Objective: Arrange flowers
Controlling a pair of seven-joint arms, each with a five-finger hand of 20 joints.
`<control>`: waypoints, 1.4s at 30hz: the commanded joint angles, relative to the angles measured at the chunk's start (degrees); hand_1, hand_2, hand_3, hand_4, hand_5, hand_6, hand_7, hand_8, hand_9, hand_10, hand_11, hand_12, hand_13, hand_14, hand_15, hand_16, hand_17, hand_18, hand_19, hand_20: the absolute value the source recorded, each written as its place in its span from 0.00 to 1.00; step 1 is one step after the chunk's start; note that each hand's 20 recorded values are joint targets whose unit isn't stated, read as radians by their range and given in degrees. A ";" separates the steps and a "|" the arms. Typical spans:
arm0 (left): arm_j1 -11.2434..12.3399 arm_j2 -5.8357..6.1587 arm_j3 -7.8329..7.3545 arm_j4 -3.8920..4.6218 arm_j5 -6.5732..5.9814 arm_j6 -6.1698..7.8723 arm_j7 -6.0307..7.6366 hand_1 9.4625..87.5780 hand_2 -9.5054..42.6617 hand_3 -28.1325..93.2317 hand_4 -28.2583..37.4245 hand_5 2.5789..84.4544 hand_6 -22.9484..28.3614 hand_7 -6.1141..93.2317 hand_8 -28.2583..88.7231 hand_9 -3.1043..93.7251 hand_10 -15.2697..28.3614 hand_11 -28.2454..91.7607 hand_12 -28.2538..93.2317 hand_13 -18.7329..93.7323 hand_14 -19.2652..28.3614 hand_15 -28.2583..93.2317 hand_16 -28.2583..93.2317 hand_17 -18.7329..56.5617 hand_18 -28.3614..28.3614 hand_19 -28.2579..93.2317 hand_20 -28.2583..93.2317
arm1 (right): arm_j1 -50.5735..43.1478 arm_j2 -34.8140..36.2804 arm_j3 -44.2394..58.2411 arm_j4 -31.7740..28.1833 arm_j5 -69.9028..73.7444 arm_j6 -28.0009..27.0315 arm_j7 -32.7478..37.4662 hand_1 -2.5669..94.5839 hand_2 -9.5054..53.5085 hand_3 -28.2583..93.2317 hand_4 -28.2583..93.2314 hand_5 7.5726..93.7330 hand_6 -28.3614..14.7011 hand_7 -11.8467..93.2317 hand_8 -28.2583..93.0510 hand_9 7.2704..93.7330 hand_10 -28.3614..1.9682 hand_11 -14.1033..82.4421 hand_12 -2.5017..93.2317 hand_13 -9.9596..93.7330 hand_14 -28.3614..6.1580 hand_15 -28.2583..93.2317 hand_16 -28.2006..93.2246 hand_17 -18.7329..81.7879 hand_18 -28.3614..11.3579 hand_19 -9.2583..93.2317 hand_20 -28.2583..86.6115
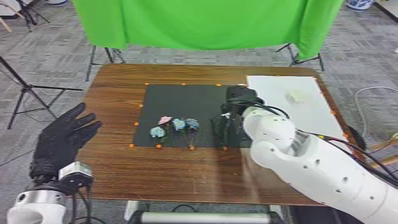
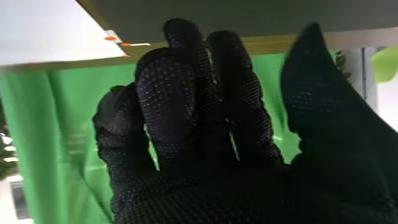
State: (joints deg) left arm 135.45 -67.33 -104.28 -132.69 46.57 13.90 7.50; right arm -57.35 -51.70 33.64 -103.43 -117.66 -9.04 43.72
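The flowers [image 1: 179, 124] are laid close together on the dark mat [image 1: 178, 100]. Fingers of the left hand [image 1: 60, 140] and right hand [image 2: 200, 185] are held open; through such crowding, neighbouring stems [image 1: 191, 138] could be snagged during pickup.

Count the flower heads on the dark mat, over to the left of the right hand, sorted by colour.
Pink flower head: 1
Blue flower heads, lighter and deeper shades together: 3
Total: 4
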 commanded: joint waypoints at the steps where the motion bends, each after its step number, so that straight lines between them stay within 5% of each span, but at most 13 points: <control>1: 0.50 -0.16 0.02 0.00 0.16 -0.54 -0.50 0.20 0.30 0.91 0.15 0.45 0.65 0.20 0.16 0.41 0.82 0.46 0.31 0.41 0.98 0.65 0.15 0.14 0.93 0.73 0.19 | -2.73 0.16 2.83 0.26 5.16 -0.79 0.93 0.24 0.25 0.97 0.04 0.61 0.51 0.30 0.12 0.68 0.29 0.44 0.18 0.75 0.47 0.89 0.32 0.54 0.09 1.00 0.63; 28: 1.52 -0.33 0.13 -0.06 -0.26 0.59 0.96 0.20 0.30 0.91 0.15 0.45 0.65 0.20 0.16 0.41 0.82 0.46 0.31 0.41 0.98 0.65 0.15 0.14 0.93 0.73 0.19 | 0.39 -0.26 -0.46 0.54 4.92 5.49 -2.78 0.24 0.27 0.98 0.04 0.62 0.52 0.28 0.12 0.69 0.35 0.36 0.17 0.76 0.45 0.88 0.33 0.54 0.07 1.00 0.64; 37: 1.15 0.49 0.54 -0.07 -0.56 0.91 1.82 0.20 0.30 0.90 0.15 0.45 0.65 0.20 0.16 0.41 0.82 0.46 0.31 0.41 0.98 0.65 0.15 0.14 0.93 0.73 0.19 | 8.10 9.63 -5.04 2.18 5.67 14.53 -2.35 0.24 0.25 0.99 0.04 0.61 0.53 0.29 0.12 0.67 0.33 0.37 0.17 0.75 0.47 0.89 0.33 0.53 0.08 1.00 0.64; 42: 0.84 0.62 0.70 0.06 -0.45 0.47 1.67 0.20 0.30 0.90 0.15 0.45 0.65 0.20 0.16 0.41 0.82 0.46 0.31 0.41 0.98 0.65 0.15 0.14 0.93 0.73 0.19 | 12.79 14.39 -6.98 6.69 9.26 13.13 0.39 0.24 0.22 0.99 0.04 0.56 0.52 0.30 0.12 0.61 0.32 0.37 0.17 0.73 0.48 0.89 0.33 0.51 0.10 1.00 0.62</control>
State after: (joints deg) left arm 136.06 -67.12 -104.00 -132.69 46.40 14.15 9.05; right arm -52.28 -45.80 27.09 -102.67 -112.06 6.42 40.56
